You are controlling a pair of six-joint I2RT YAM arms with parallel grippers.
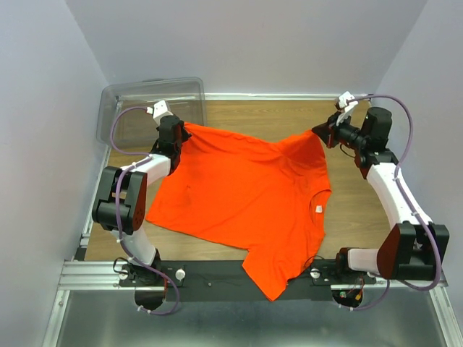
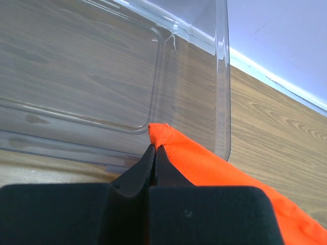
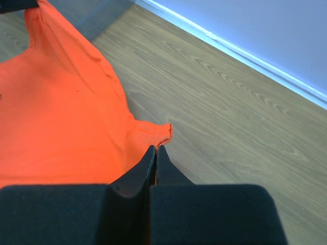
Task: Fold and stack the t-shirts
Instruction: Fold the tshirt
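1. A bright orange short-sleeved t-shirt of plain soft fabric (image 1: 239, 191) is spread across the middle of the brown wood-grain tabletop (image 1: 260, 116). Its far edge is stretched between the two arms.
2. The left gripper (image 2: 155, 151) is clenched on the far left corner of the t-shirt. In the left wrist view a small tip of orange cloth pokes out past the closed fingertips.
3. That corner sits just beside the near right edge of a clear rectangular plastic bin (image 1: 152, 97), which stands in the far left corner of the tabletop.
4. The right gripper (image 3: 155, 151) is clenched on the far right corner of the t-shirt. A short flap of cloth juts out beyond its fingertips, over bare wood.
5. Between the two grippers the far edge of the t-shirt sags in a shallow dip.
6. A small white neck tag (image 1: 317, 209) shows at the collar, on the side of the t-shirt nearer the right arm.
7. The near part of the t-shirt runs off the tabletop's near edge. It drapes over the black mounting rail (image 1: 210, 273) between the two arm bases.
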